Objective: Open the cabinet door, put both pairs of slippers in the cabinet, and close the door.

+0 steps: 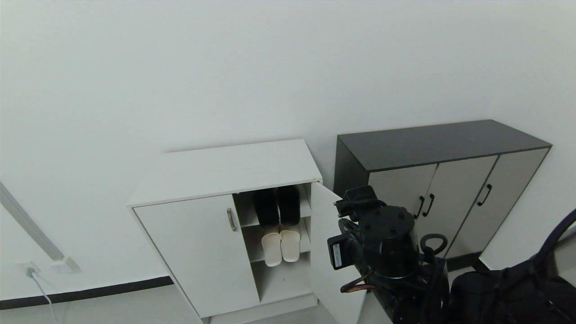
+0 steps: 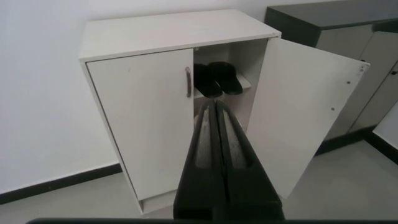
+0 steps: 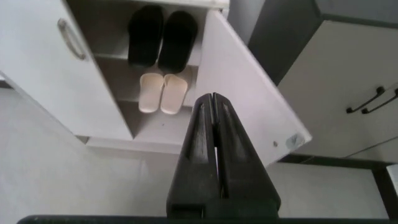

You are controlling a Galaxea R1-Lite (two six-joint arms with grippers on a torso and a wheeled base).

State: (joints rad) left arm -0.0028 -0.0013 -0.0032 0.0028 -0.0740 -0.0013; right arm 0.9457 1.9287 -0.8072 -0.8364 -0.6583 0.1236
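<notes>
A white cabinet (image 1: 225, 171) stands on the pale floor (image 1: 112, 310) against the wall, its right-hand door (image 1: 328, 252) swung open. Inside, a pair of black slippers (image 1: 276, 207) lies side by side on the upper shelf (image 1: 244, 220), and a pair of cream slippers (image 1: 281, 246) on the middle shelf (image 1: 253, 252) directly below.

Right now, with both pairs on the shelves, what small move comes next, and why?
Probably press the shut right gripper against the open door, on its outer side, and push it closed: the black slippers and white slippers already sit inside.
</notes>
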